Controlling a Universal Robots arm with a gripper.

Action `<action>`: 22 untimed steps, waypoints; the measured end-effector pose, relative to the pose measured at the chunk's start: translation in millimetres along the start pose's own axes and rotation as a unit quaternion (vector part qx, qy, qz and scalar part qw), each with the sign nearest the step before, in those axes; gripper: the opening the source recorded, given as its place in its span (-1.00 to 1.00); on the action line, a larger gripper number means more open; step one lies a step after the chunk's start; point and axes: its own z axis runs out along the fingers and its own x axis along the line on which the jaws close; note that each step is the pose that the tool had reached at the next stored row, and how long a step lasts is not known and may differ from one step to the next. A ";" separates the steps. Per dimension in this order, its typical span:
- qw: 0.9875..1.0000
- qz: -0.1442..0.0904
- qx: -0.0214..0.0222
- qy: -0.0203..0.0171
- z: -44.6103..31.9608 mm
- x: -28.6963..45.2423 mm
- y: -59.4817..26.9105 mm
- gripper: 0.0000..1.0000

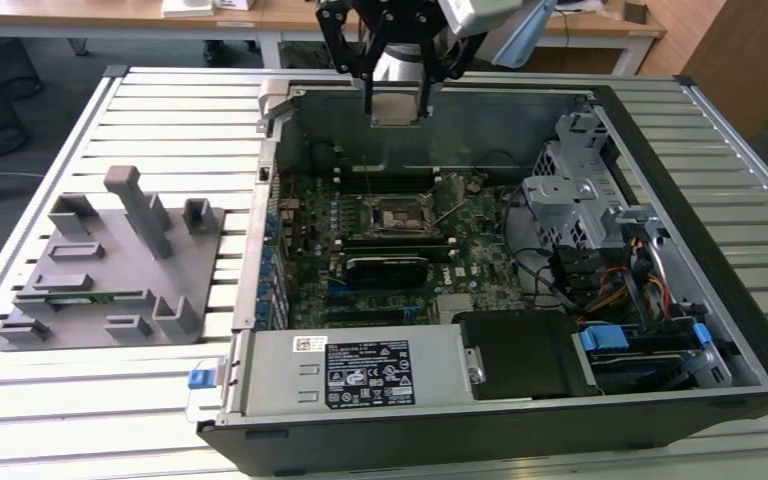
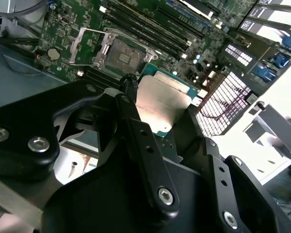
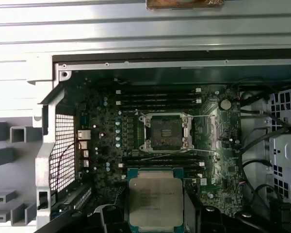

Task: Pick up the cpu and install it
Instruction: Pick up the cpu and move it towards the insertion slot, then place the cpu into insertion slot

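The cpu (image 3: pixel 155 200) is a flat square chip with a silver-grey metal top and a green edge. It sits between my black fingers (image 2: pixel 136 126), and my gripper (image 2: pixel 161 110) is shut on it. In the exterior view my gripper (image 1: pixel 398 112) hangs above the far wall of the open computer case (image 1: pixel 651 130). On the motherboard the black square socket (image 3: pixel 166 133) has its metal frame swung open. The socket (image 2: pixel 121 54) lies beyond the held cpu (image 2: pixel 162 99), apart from it, and appears at the middle of the board (image 1: pixel 395 213).
A grey fixture block (image 1: pixel 104 265) with a green memory stick (image 1: pixel 84 297) lies on the slatted table at the exterior view's left. Inside the case are a power supply (image 1: pixel 357 370), a metal drive cage (image 1: pixel 578 185) and loose cables (image 1: pixel 611 280).
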 end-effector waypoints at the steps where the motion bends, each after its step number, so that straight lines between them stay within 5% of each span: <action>1: 1.000 0.000 0.000 0.000 0.0 -2.0 0.1 0.08; 13: 1.000 0.002 0.001 0.000 0.0 -17.0 0.8 0.08; 17: 0.999 0.032 0.001 -0.002 1.1 -17.1 0.8 0.08; 22: 0.997 0.078 0.001 -0.004 3.5 -17.1 0.6 0.08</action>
